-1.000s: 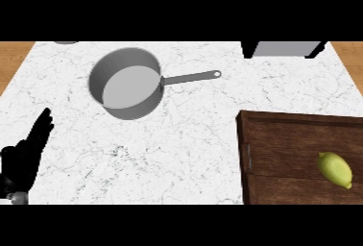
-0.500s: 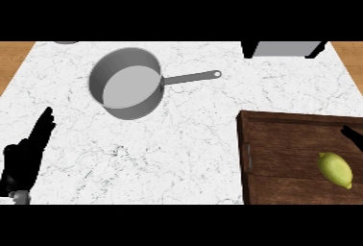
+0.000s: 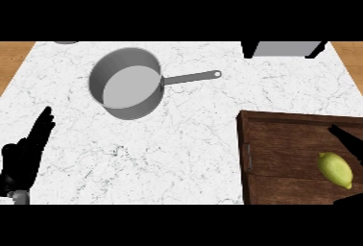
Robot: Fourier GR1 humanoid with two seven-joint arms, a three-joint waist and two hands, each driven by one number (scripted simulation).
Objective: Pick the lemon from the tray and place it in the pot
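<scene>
A yellow lemon (image 3: pixel 335 170) lies on the dark wooden tray (image 3: pixel 284 153) at the lower right. The grey pot (image 3: pixel 126 89) stands on the marble counter at the upper left, its long handle (image 3: pixel 191 77) pointing right. Black fingers of my right hand (image 3: pixel 346 138) show at the right edge, straight, just above the lemon and apart from it; another black part of the hand shows below the lemon. My left hand (image 3: pixel 27 153) rests open at the lower left edge, fingers up, far from the pot and the tray.
A grey metal box (image 3: pixel 284 48) sits at the counter's back right edge. Wooden floor shows beyond the counter's left and right ends. A small grey object (image 3: pixel 65 42) peeks in at the top left.
My right hand has come further in from the right edge over the tray, toward the lemon. The lemon, the pot and my left hand have stayed put.
</scene>
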